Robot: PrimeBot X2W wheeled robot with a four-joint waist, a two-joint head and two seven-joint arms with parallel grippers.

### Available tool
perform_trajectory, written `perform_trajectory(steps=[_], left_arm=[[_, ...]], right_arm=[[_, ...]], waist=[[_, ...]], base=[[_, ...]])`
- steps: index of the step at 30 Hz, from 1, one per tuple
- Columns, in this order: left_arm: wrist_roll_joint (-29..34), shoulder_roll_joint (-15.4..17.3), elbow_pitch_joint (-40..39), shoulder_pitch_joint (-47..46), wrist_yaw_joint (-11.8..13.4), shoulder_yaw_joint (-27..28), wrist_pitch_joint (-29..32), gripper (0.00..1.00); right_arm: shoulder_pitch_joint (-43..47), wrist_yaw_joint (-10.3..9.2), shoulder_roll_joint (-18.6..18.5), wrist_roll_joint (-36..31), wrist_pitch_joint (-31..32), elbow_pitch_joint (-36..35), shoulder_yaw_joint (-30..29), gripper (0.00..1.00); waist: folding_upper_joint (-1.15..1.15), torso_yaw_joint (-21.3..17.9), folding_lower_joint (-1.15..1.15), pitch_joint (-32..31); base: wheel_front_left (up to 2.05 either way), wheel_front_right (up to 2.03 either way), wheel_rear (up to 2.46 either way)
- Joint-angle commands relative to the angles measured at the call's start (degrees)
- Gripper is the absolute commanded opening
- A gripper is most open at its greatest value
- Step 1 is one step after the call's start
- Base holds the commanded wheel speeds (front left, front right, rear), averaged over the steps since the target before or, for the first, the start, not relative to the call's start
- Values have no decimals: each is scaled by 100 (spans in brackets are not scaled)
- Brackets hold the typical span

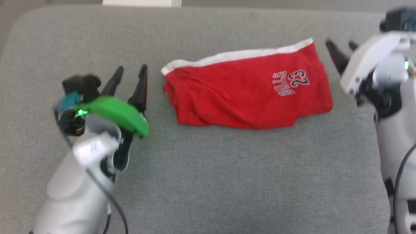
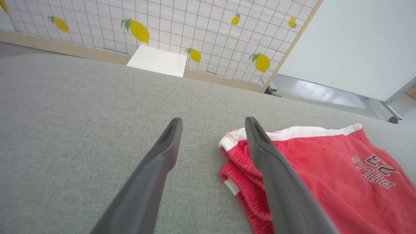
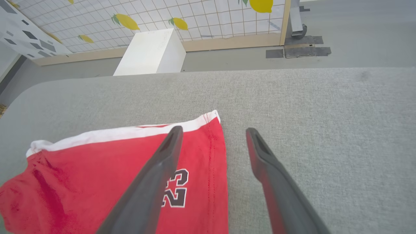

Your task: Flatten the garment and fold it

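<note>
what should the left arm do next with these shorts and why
Probably ease the left gripper rightward onto the bunched end of the shorts and pinch it. It and the right gripper stand open beside the cloth, and that end lies rumpled while the rest looks flat, so it likely needs folding over.

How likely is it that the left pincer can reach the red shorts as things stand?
Probably yes: the left pincer stands open beside the waistband end of the red shorts, not touching it, with just bare grey cushion between them and nothing in the way.
</note>
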Motion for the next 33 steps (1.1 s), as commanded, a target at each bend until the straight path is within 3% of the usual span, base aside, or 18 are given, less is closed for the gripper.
perform_trajectory(steps=[1, 6, 12, 20, 33], left_arm=[[267, 127, -168, 205, 73, -72, -310, 100], [970, 234, -787, 865, 342, -67, -824, 100], [1520, -80, -1535, 1661, 427, 418, -858, 100], [1901, -528, -1664, 1943, 57, 835, -860, 100], [2342, -1074, -1488, 1882, -475, 1319, -860, 100]], right_arm=[[263, -9, -58, -23, -23, -103, 84, 100], [919, -9, -225, -193, 287, -437, 305, 100], [1278, -9, -251, -613, 969, -697, 411, 100], [1026, -9, -96, -1252, 1687, -733, 401, 100], [781, -9, 21, -1604, 1884, -230, 734, 100]], waist=[[0, -110, 0, -420], [0, -126, 0, -571], [0, -80, 0, -532], [0, 192, 0, -204], [0, 538, 0, 250]], base=[[0, 0, 0], [0, 0, 0], [0, 0, 0], [0, 0, 0], [0, 0, 0]])
